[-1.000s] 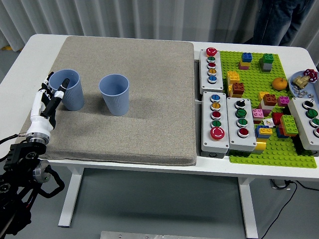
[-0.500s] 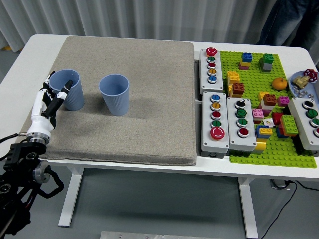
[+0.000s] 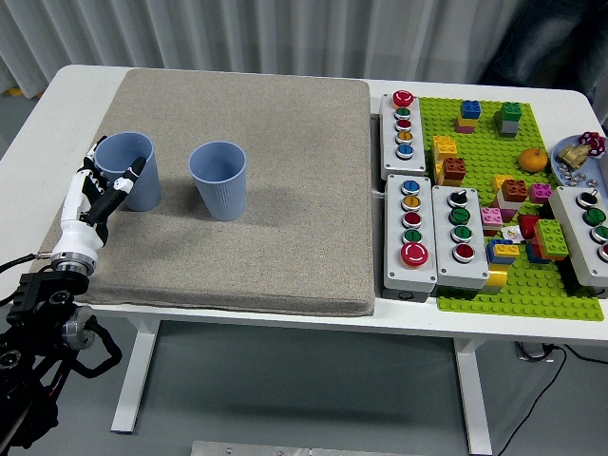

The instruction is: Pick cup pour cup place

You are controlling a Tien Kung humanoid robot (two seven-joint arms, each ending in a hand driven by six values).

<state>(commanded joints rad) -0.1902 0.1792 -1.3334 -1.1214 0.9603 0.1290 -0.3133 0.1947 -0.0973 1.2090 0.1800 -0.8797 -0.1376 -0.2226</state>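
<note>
Left hand at the mat's left edge, fingers loosely wrapped around the left cup, grip not yet clearly firm. Both cups upright, long axis vertical, mouths up; second cup just beside. Risk: partial grip, slipping or tipping on lift.

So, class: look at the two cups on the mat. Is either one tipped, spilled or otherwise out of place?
Nothing stands out. Both blue cups, the left cup and the right cup, stand upright on the grey mat, with no spill visible. The left hand is at the left cup.
</note>
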